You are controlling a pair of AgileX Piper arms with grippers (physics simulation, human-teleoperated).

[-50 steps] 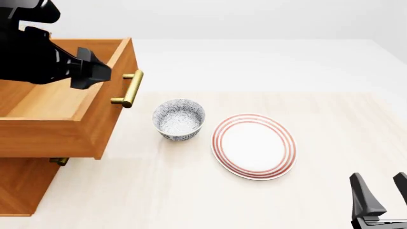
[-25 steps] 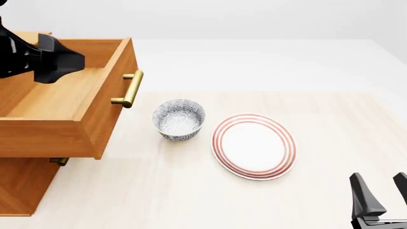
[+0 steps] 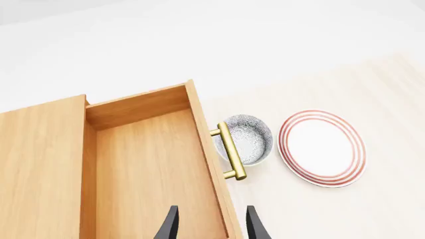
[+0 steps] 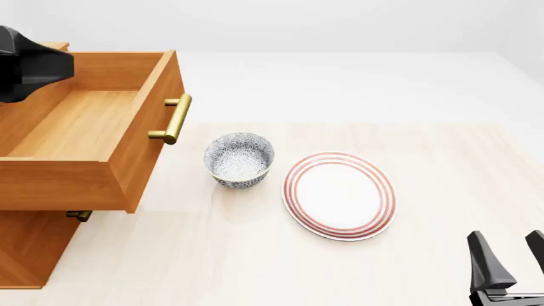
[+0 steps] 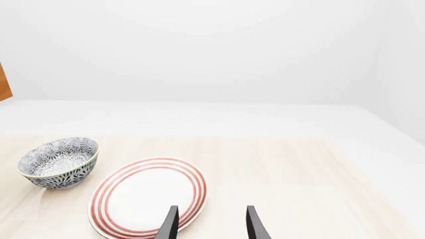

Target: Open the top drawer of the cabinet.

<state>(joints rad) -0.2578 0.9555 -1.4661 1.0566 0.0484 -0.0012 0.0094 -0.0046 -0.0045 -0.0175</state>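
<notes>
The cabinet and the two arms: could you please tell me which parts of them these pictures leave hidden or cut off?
- Cabinet, front view: the open top drawer overhangs the lower drawers; only one brass handle end shows, and the frame's left edge cuts the body.
- Left end effector, front view: out of view; only a dark arm part at the left edge.
- Right end effector, front view: the bottom edge cuts off its base.

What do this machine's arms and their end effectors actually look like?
All black. The left arm shows only as a bulky, angular matte shell at the front view's edge. The right end effector ends in two slim, flat fingers tapering to pointed tips, like blades, set on a darker block. The left end effector has the same thin tapered pair. No cables, markings or labels are visible.
</notes>
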